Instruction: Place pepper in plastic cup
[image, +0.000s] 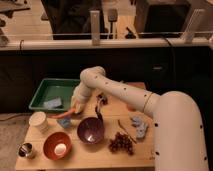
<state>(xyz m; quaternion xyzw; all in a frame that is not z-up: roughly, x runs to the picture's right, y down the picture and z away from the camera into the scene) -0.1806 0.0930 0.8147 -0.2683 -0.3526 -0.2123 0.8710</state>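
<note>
My claw, the gripper, hangs at the end of the white arm, low over the left half of the wooden table, just off the near right corner of the green plastic tray. It is clamped on the long, slim red-orange chili pepper, which sticks out to the left and slightly down from the claw. I think the grip sits near one end, though the view here is too soft to be sure.

Directly below the pepper, a little nearer to me, stands the small, short light-blue plastic cup. The pepper's free end reaches left past it, to the right edge of the white cup's rim, not yet inside the blue cup.

To the left of the cup is a taller white cup; to its right is a round purple bowl; nearer still is an orange bowl.

My worry is the fit: the pepper is long and lies nearly flat, while the cup is short and narrow. Released like this, it could bridge the rim and roll off, or tip the light cup over. A sideways nudge could also knock the white cup.
</note>
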